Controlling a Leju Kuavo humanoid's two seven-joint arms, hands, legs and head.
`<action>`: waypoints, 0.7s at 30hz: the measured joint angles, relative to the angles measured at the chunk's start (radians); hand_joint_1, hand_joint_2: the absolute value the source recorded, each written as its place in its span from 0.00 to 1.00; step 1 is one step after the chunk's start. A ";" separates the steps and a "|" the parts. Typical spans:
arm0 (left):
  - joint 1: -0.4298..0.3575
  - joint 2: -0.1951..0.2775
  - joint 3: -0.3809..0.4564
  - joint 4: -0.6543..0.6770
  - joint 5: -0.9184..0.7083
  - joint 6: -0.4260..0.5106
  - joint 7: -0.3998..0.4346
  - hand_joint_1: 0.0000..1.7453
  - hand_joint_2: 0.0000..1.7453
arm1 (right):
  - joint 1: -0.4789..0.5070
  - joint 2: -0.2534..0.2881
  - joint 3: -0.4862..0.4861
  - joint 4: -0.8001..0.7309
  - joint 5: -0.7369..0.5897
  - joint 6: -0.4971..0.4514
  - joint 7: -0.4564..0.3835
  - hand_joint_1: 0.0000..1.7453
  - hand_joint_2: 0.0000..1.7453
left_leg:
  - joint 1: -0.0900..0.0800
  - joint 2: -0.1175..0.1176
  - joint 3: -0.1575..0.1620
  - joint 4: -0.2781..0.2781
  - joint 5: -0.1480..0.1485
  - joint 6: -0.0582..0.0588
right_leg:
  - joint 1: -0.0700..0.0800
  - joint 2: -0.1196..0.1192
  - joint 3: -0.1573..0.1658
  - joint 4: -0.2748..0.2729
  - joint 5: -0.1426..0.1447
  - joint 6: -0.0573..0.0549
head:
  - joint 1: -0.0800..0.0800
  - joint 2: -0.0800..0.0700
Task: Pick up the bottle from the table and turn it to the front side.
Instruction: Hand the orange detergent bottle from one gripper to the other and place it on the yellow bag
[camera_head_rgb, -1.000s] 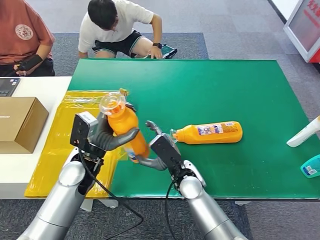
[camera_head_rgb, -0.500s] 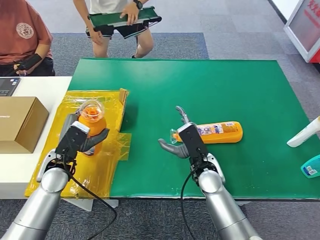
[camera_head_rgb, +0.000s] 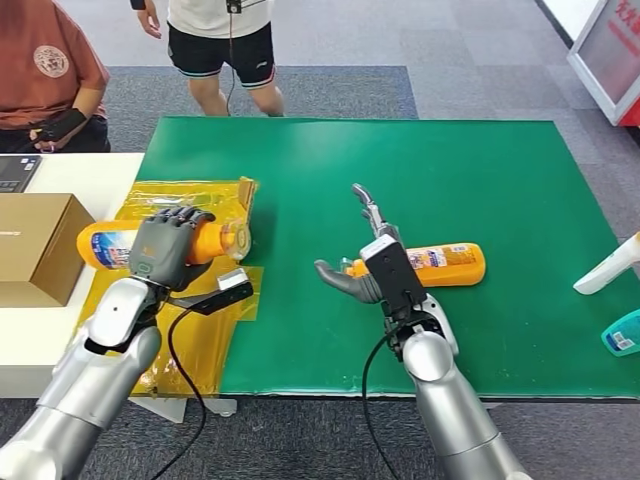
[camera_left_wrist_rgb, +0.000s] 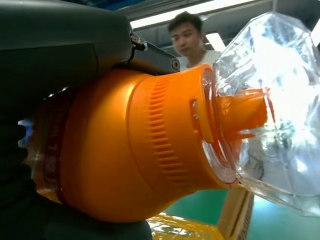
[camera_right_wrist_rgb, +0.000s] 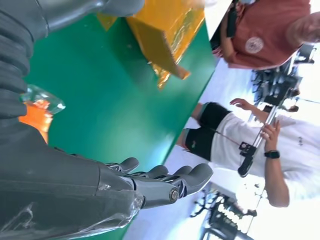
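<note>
A: How far along is this?

B: The left hand (camera_head_rgb: 167, 245) is gripping one bottle (camera_head_rgb: 113, 243), fingers (camera_head_rgb: 181, 214) clamped around it, lying flat over the yellow sheet (camera_head_rgb: 196, 340) at nine o'clock, label showing. That one is looking mostly done, though not yet released.

A: And the other?

B: The second bottle (camera_head_rgb: 438, 263) is lying on the green worktop (camera_head_rgb: 453, 170) near three o'clock. The right hand (camera_head_rgb: 370, 265) is hovering at its cap, fingers apart, holding nothing

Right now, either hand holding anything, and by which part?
Left hand grips an orange bottle around its body. Right hand is open, empty.
</note>
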 joint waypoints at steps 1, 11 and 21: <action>-0.014 -0.008 -0.011 0.026 -0.026 0.001 0.004 1.00 1.00 | -0.003 0.000 0.008 -0.005 0.000 0.002 -0.001 0.00 1.00 | 0.000 0.000 0.000 0.000 0.000 0.000 | 0.000 0.000 0.000 0.000 0.000 0.000 | 0.000 0.000; -0.100 -0.084 -0.090 0.247 -0.107 -0.006 -0.019 1.00 1.00 | -0.013 0.000 0.077 -0.058 -0.010 0.027 -0.015 0.00 1.00 | 0.000 0.000 -0.001 0.000 0.000 0.000 | 0.000 0.000 0.000 0.000 0.000 0.000 | 0.000 0.000; -0.106 -0.139 -0.118 0.378 -0.095 0.004 -0.021 1.00 1.00 | -0.012 0.000 0.111 -0.075 -0.019 0.028 -0.016 0.00 1.00 | 0.000 0.000 -0.001 0.000 0.000 0.000 | 0.000 0.000 -0.001 0.000 0.000 0.000 | 0.000 0.000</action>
